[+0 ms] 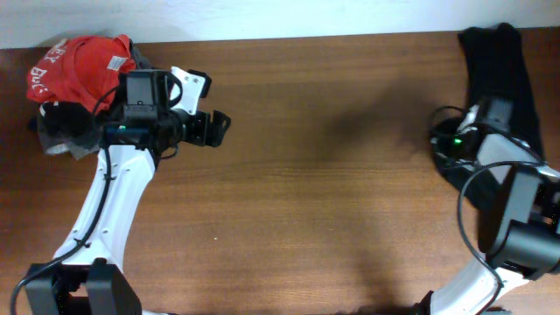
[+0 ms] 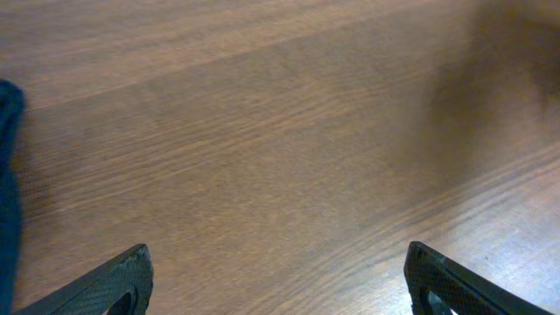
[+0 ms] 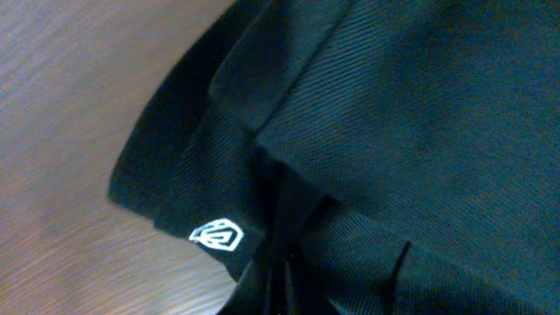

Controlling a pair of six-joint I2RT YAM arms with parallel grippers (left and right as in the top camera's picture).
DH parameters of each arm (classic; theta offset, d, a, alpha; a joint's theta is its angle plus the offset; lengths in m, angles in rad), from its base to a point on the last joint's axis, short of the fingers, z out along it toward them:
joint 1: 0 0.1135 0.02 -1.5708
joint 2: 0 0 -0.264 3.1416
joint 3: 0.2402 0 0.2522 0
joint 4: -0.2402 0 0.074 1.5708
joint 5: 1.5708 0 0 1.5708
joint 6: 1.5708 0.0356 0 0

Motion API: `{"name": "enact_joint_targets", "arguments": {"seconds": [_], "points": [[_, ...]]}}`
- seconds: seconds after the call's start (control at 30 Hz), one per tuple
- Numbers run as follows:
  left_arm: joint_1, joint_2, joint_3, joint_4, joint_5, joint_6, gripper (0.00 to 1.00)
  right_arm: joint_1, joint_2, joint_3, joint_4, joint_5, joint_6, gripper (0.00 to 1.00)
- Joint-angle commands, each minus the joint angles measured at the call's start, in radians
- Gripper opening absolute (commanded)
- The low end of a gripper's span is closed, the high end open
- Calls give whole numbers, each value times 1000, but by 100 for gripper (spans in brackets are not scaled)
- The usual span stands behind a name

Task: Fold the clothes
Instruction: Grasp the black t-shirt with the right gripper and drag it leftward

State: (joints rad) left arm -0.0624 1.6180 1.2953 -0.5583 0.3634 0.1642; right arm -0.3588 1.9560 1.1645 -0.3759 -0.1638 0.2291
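Note:
A black garment (image 1: pixel 497 61) lies in a long strip at the table's far right. In the right wrist view it fills the frame (image 3: pixel 394 114), with a small white logo (image 3: pixel 216 234) on a folded hem. My right gripper (image 1: pixel 481 115) sits on this garment; its dark fingers (image 3: pixel 282 284) are pressed together with a pinch of the black fabric between them. A pile of clothes at the far left has a red shirt (image 1: pixel 74 61) on top. My left gripper (image 1: pixel 206 105) is open and empty just right of the pile, over bare wood (image 2: pixel 280 280).
The wooden table (image 1: pixel 332 201) spans the view. Dark and grey garments (image 1: pixel 61 127) lie under the red shirt. A dark blue cloth edge (image 2: pixel 7 175) shows at the left of the left wrist view. The back table edge meets a white wall (image 1: pixel 280 17).

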Motion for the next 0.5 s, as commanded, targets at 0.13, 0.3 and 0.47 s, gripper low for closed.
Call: {"name": "enact_joint_targets", "arguments": {"seconds": [0.13,0.3,0.47], "points": [[53,9,34,14,7,16,89,295,40,59,-95,-130,-26,4],[104,9,34,16,7,16,89,549,40,236,-245,-130,-76,4],[137,9,34,16,7,16,89,725,40,370,-271,-89,-75,4]]}}
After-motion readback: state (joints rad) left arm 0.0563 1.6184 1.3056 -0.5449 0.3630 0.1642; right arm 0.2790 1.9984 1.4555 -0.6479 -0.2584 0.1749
